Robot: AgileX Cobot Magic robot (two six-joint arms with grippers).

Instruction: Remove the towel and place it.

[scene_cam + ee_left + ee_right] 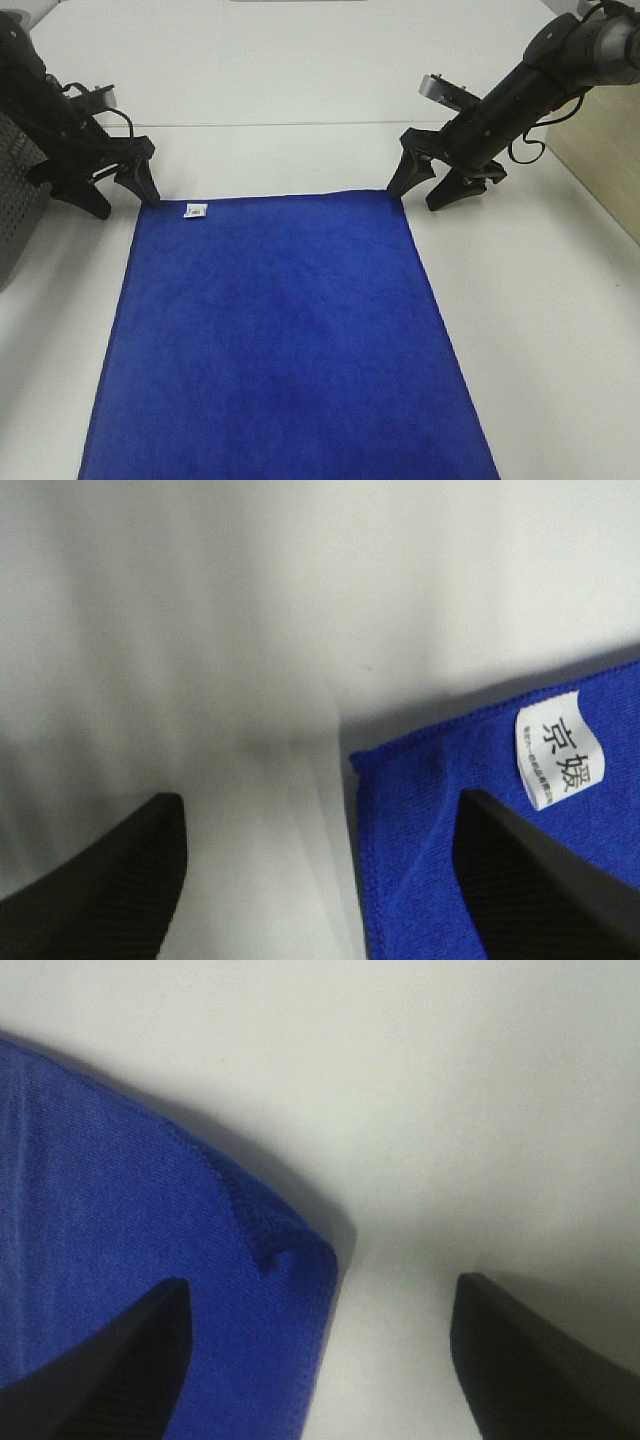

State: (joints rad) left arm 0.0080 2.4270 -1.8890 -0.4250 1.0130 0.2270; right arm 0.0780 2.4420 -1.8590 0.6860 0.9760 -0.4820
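Blue towel (280, 340) flat, long axis near-to-far, tag (195, 211) far-left; left gripper (128, 205), right gripper (413, 198) wide, empty.

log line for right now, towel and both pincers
towel: spread flat on table | left pincer: open, empty, over far corner by tag | right pincer: open, empty, over other far corner

FREE: open counter (520, 330) right of the towel (280, 340) and beyond its far edge | OBSTACLE: grey perforated basket (18, 205) at the left edge, near the left tool (129, 206) | right tool (412, 200): counter open on its outer side
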